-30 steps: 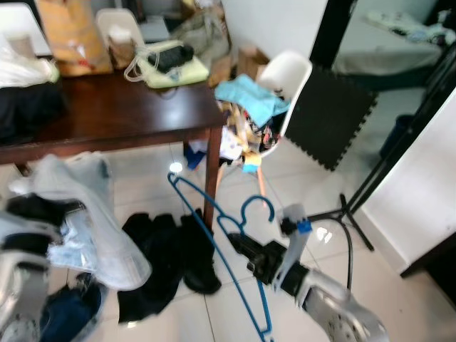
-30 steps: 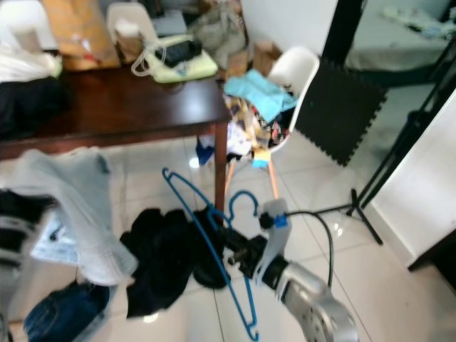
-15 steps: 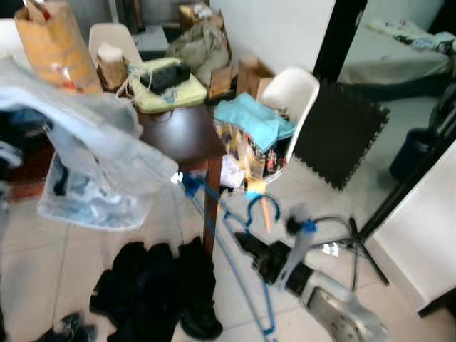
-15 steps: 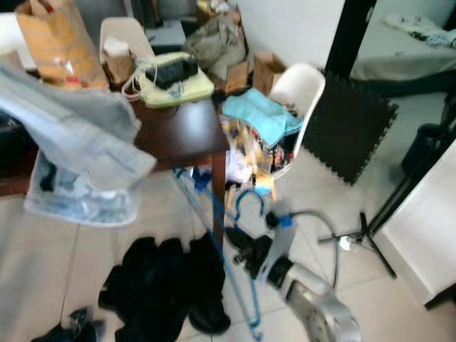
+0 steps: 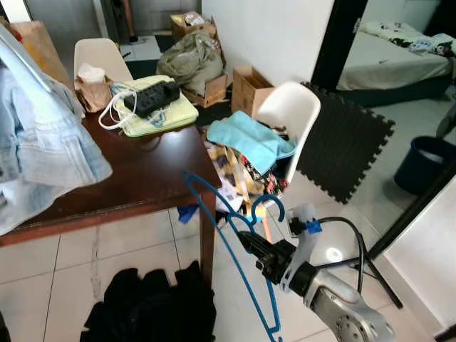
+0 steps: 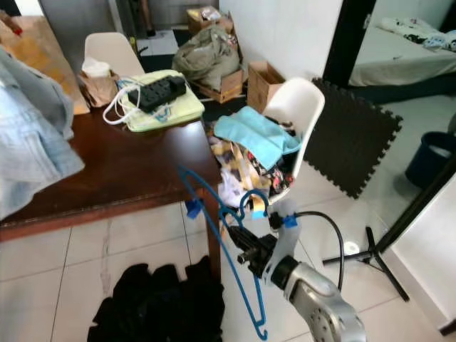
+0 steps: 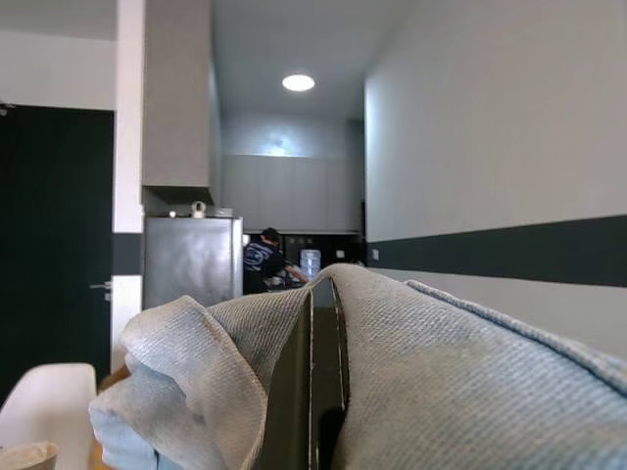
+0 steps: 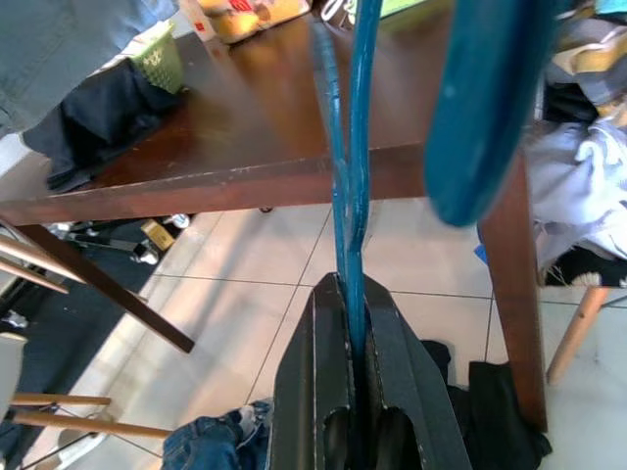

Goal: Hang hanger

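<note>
Your right gripper (image 8: 353, 294) jaws clamp the thin blue hanger (image 5: 228, 253); left gripper (image 7: 313, 392) jaws pinch soft denim jacket (image 5: 43, 142), edge cropped at nine o'clock.

A dark wooden worktop (image 5: 135, 178) stands on white floor tiles (image 5: 64, 263); a white chair (image 5: 296, 114) stands beside it.

- The pale denim garment (image 5: 43, 142) is running off the left edge of the head views; its full extent cannot be told.
- In the left wrist view, the denim is wrapping the left end effector (image 7: 315, 392), hiding most of its fingers.
- The blue hanger (image 5: 235, 263) is being cut by the top edge of the right wrist view.
- The pile of black clothes (image 5: 149, 313) on the floor is running off the bottom edge.
- The far person (image 7: 263, 262) is appearing too small to describe.
</note>
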You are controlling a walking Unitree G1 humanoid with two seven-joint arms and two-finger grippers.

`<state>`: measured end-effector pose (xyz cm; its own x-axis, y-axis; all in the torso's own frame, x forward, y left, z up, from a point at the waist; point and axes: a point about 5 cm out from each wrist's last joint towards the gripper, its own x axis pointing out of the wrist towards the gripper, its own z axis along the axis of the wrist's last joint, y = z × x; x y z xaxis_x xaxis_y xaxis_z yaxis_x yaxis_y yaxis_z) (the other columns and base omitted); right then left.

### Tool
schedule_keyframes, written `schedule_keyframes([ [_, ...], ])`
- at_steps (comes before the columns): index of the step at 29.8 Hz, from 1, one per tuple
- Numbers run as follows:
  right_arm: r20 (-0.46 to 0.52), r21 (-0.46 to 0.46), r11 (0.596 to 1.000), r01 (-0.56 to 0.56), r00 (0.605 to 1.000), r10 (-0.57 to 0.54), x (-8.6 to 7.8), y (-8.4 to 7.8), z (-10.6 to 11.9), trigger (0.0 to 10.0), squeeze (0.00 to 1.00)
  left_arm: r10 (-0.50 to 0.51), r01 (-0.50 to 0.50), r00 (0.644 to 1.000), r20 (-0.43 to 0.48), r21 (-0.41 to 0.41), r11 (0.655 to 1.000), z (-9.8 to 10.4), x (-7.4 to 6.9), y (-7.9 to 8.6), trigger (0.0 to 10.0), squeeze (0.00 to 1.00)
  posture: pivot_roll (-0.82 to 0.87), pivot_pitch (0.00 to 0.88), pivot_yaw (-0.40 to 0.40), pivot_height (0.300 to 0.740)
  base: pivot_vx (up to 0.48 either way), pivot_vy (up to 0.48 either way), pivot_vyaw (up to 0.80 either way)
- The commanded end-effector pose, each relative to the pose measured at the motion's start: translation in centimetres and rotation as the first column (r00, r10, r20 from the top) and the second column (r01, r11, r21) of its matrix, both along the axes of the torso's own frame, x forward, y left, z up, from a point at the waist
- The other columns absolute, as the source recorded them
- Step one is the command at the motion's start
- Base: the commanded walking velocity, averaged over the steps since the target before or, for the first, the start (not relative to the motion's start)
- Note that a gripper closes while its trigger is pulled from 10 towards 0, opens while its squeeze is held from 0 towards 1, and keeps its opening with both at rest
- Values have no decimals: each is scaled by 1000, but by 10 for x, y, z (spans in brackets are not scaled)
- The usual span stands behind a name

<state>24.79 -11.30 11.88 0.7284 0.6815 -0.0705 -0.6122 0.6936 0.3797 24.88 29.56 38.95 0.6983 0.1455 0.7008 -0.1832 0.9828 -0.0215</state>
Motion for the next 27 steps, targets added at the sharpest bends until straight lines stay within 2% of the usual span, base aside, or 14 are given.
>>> schedule_keyframes([
  [1, -3, -2, 1000, -4, 1000, 4, -2, -1, 0, 10000, 0, 16, -16, 1000, 0, 18, 1000, 3, 0, 4, 10000, 0, -29, 88, -12, 740, 480, 0, 0],
  [6, -4, -2, 1000, -3, 1000, 3, -2, -1, 0, 10000, 0, 25, -25, 999, -21, 13, 1000, 1, 4, 9, 10000, 0, -32, 91, -11, 740, 480, 0, 0],
  [12, -5, -4, 1000, 0, 1000, 0, -3, -3, 0, 10000, 0, 73, -77, 992, -101, -33, 996, -17, 14, 23, 10000, 0, -41, 97, -9, 740, 480, 0, 0],
  [13, -5, -4, 1000, 1, 1000, -1, -3, -3, 0, 10000, 0, 86, -103, 980, -177, -85, 991, -36, 23, 31, 10000, 0, -44, 99, -8, 740, 390, 0, 0],
  [14, -5, -5, 1000, 3, 1000, -3, -3, -4, 0, 10000, 0, 50, -99, 955, -293, -156, 983, -65, 35, 35, 10000, 0, -46, 100, -7, 740, 0, 0, 0],
  [15, -5, -5, 1000, 3, 1000, -3, -3, -4, 0, 10000, 0, 50, -99, 955, -293, -156, 983, -65, 35, 35, 10000, 0, -46, 100, -7, 740, 0, 0, 0],
  [16, -4, -5, 1000, 4, 1000, -4, -3, -4, 0, 10000, 0, 16, -97, 930, -367, -205, 974, -85, 41, 37, 10000, 0, -46, 100, -7, 740, 0, 0, 0],
  [17, -4, -6, 1000, 5, 1000, -5, -3, -4, 1, 10000, 0, -58, -72, 877, -477, -251, 965, -113, 49, 32, 10000, 0, -47, 100, -8, 740, 0, 0, 0],
  [18, -4, -6, 1000, 5, 1000, -5, -3, -4, 1, 10000, 0, -58, -72, 877, -477, -251, 965, -113, 49, 32, 10000, 0, -47, 100, -8, 740, 0, 0, 0],
  [20, -5, -8, 1000, 7, 1000, -7, -2, -4, 1, 10000, 0, -206, 9, 712, -671, -285, 959, -168, 55, 11, 10000, 0, -46, 101, -11, 740, 0, 0, 0],
  [22, -6, -8, 1000, 7, 1000, -7, -2, -4, 1, 10000, 0, -275, 55, 602, -750, -304, 951, -196, 51, -4, 10000, 0, -45, 101, -10, 740, 0, 0, 0],
  [23, -6, -8, 1000, 7, 1000, -7, -2, -4, 1, 10000, 0, -275, 55, 602, -750, -304, 951, -196, 51, -4, 10000, 0, -45, 101, -10, 740, 0, 0, 0],
  [24, -6, -8, 1000, 7, 1000, -7, -1, -4, 1, 10000, 0, -290, 63, 576, -764, -313, 948, -201, 50, -8, 10000, 0, -45, 101, -10, 740, 0, 0, 0],
  [27, -7, -8, 1000, 7, 1000, -7, -1, -4, 1, 10000, 0, -289, 48, 557, -778, -318, 947, -207, 47, -8, 10000, 20, -45, 101, -10, 740, 0, 0, 0],
])
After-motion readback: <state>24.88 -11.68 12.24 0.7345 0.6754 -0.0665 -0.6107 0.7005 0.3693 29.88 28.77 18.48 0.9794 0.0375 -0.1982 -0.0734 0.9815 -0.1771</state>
